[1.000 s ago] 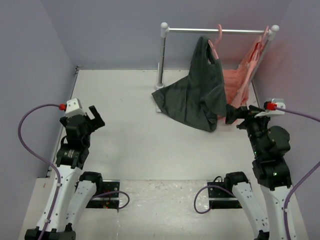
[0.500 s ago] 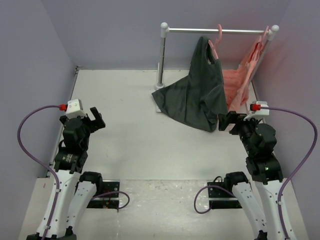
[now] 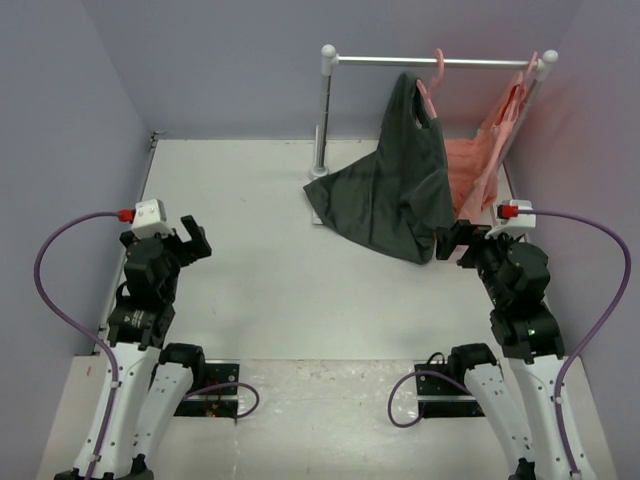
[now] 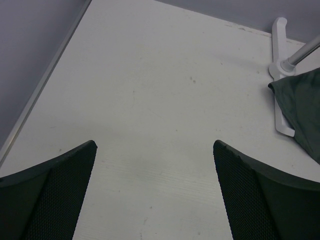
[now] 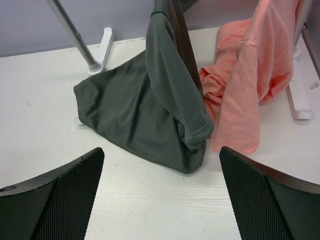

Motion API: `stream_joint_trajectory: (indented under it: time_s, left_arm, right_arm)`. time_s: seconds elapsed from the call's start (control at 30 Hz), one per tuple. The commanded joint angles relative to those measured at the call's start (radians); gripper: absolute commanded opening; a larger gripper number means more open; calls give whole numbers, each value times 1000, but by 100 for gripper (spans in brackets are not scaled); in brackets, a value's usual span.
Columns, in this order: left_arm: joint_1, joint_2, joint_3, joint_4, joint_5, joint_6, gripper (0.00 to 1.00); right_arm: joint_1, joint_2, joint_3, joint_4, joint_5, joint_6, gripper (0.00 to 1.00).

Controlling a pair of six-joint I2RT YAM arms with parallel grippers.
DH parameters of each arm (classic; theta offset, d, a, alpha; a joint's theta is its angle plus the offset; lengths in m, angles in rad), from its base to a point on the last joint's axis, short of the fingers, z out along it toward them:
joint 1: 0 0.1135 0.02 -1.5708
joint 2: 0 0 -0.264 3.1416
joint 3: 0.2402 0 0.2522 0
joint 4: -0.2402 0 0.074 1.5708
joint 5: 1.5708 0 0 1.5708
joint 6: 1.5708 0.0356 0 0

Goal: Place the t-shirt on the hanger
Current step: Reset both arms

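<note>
Hanging from the hanger [image 3: 438, 68], the t-shirt [image 3: 392, 195] sags; left fingers [image 4: 47, 197] and right fingers [image 5: 50, 200] gape empty.

soft, even overhead light, table [image 3: 260, 200] evenly bright; faint shadow under the t-shirt [image 5: 150, 115] at the far right corner; pink glow on the wall [image 3: 590, 120] there; all views sharp.

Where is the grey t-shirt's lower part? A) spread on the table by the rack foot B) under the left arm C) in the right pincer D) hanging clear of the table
A: the t-shirt has its lower cloth spread on the table beside the rack foot.
</note>
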State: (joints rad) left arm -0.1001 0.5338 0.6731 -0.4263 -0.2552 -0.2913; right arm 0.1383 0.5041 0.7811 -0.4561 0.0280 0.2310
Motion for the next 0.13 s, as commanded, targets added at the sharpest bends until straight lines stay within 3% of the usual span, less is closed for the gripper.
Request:
stream_joint_trajectory:
  time_s: [0.0, 0.1]
  left_arm:
    - [5, 0, 5, 49, 41, 33, 100]
    - [5, -2, 1, 52, 45, 35, 100]
  right_arm:
    - [1, 5, 9, 17, 21, 2, 99]
    - [0, 4, 6, 13, 29, 9, 99]
